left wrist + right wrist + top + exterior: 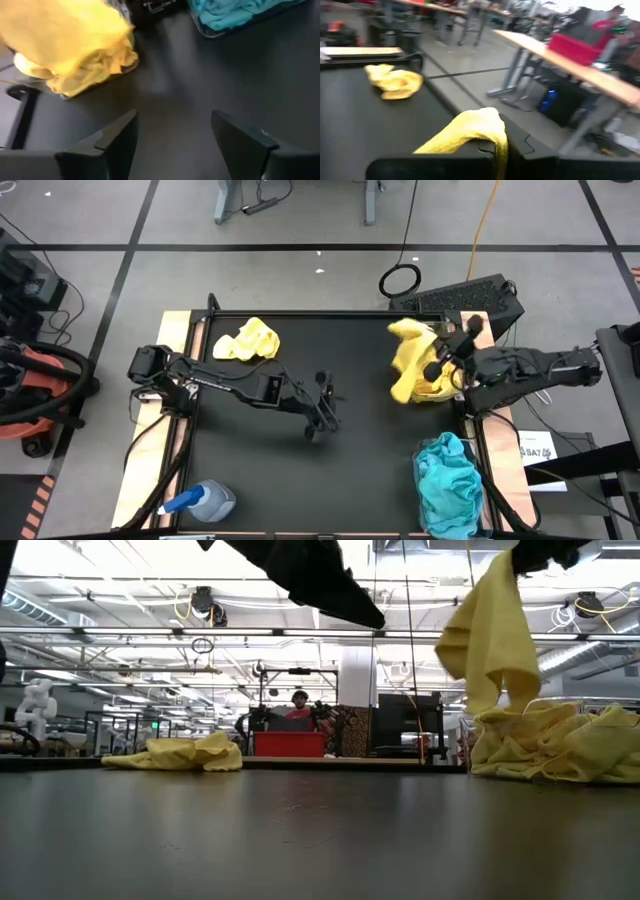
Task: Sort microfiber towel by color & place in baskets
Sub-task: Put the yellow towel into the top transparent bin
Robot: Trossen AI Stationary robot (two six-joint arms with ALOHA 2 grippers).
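Yellow towel (pixel 408 363) is pinched in the right gripper (pixel 447 353), fingers closed on its upper edge; in the low view it is seen hanging (pixel 487 635) above the yellow pile (pixel 545 745), lower end reaching that pile. The pile is heaped at the table's (pixel 350 470) far right, over the far basket, whose clear walls are mostly hidden by cloth (pixel 425 385). Teal towels (pixel 448 485) are heaped in the near basket (pixel 484 498) at the near right corner, spilling over its rim. One loose yellow towel (pixel 247 340) is left crumpled at the far left of the table, well apart from both baskets. The left gripper (pixel 322 418) is held over mid-table, fingers (pixel 115 140) spread wide with nothing between them; bare black surface is seen in the gap in the left wrist view. A blue-capped spray bottle (pixel 203 502) is lying at the near left corner, clear of both arms. A black keyboard-like unit (pixel 470 298) and a cable loop (pixel 400 280) are seen beyond the far right edge. A person in red (pixel 298 710) is seen behind a red bin (pixel 289 743) in the room.
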